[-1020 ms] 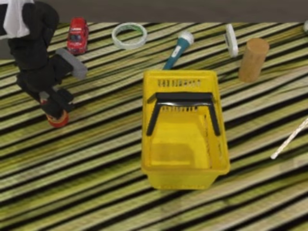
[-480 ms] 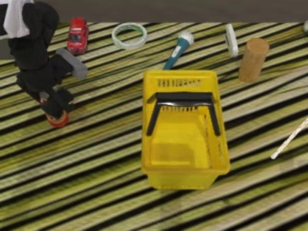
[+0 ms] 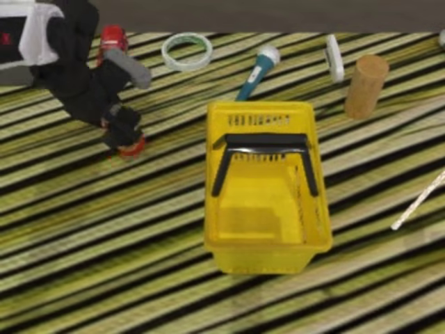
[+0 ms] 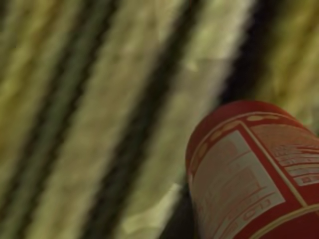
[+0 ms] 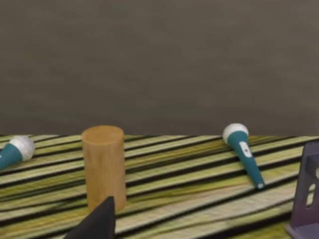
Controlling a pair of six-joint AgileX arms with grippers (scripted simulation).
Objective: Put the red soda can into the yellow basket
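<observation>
Upper left: left gripper (image 3: 124, 139) clamped on red soda can (image 3: 130, 147), raised above striped table (image 3: 104, 229) | centre: yellow basket (image 3: 268, 254), open top, bare cloth between | right gripper: fingers indiscernible.

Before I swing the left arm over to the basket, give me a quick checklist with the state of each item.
1. Red soda can held by the left tool: ok, it sits under the tool and fills the lower-right corner of the left wrist view.
2. Can clear of the table: cannot tell.
3. Yellow basket upright, open: ok, nothing seen inside.
4. Black handle across the basket's far half: not ok for a drop there; aim at the near half.
5. Path from can to basket: ok, only striped table between.
6. Right arm out of the way: ok, absent from the top view.
</observation>
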